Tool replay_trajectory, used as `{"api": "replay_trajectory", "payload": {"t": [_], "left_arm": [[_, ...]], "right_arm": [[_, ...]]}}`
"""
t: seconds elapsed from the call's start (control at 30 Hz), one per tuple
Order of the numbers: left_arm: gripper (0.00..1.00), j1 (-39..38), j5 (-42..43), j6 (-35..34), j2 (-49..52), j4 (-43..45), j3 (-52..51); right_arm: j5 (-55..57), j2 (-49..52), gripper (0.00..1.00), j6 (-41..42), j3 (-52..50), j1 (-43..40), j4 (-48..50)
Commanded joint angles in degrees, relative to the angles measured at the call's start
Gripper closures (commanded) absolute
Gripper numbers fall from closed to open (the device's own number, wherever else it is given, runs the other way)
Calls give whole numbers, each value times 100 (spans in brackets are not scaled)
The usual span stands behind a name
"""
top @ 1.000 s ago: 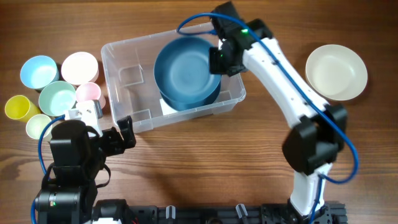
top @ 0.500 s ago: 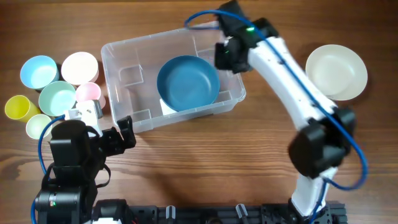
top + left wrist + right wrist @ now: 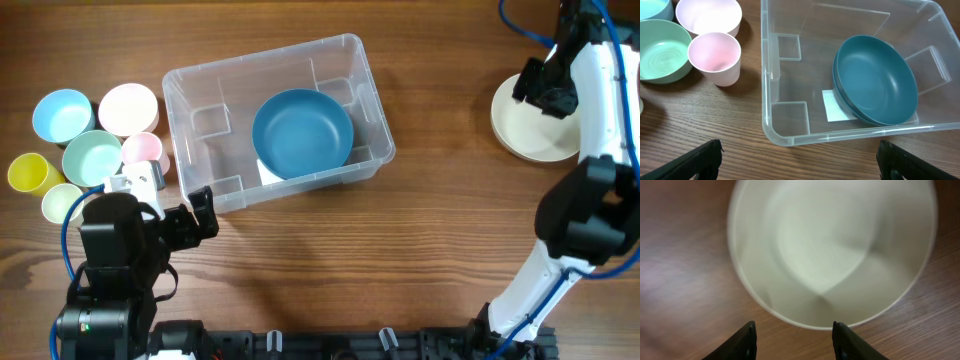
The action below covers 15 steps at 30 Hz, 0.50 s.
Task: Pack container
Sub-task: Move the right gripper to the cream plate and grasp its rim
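The container (image 3: pixel 225 100) is sitting mid-counter (image 3: pixel 400 260), with a dark blue bowl (image 3: pixel 302 133) lying inside toward its right end and partly covering the white label (image 3: pixel 832 106). Off to the right, the right hand (image 3: pixel 795 342) is hovering over a cream bowl (image 3: pixel 830 250), fingers partly open and gripping nothing. The left hand (image 3: pixel 800 162) is hanging wide open and empty before the container's near wall.
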Motion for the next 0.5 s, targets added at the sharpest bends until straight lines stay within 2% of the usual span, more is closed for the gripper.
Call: {"api": "replay_trajectory", "payload": {"t": [0.0,0.1,0.13,0.47], "left_arm": [[0,35,111,-52,-11,-4,96],[0,35,114,-52,-11,-4,96],[0,35,114,-52,-11,-4,96],[0,35,111,-52,-9,-4,96]], "right_arm": [[-105,431,51,-258,-15,11,-2],[-352,765,50,-376,-15,11,35],[-400,820,46,-409,-15,20,35],[-911,868,43,-1029,-15,26,214]]}}
